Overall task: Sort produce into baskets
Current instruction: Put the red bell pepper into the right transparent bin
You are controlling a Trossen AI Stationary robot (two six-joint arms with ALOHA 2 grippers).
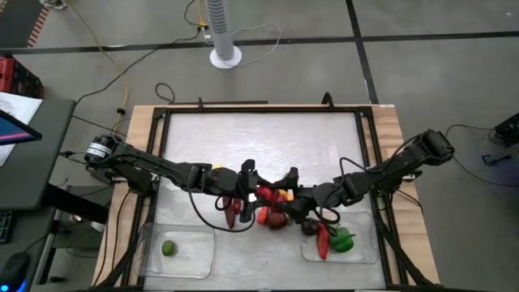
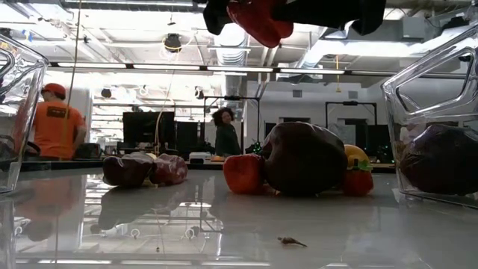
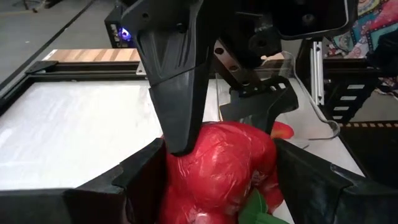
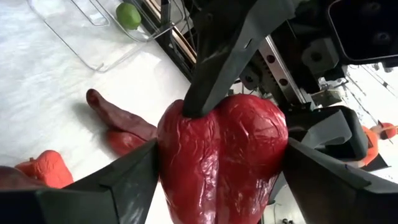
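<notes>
Red pepper [image 2: 258,22] hangs above the pile [image 2: 299,161]. Left gripper [image 3: 217,168] and right gripper [image 4: 221,152] both have fingers clamped on it. One should release fully before the other pulls away.

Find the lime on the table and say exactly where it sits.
In the high view the lime lies alone inside the clear left basket, at the table's near left corner, below the left arm.
</notes>
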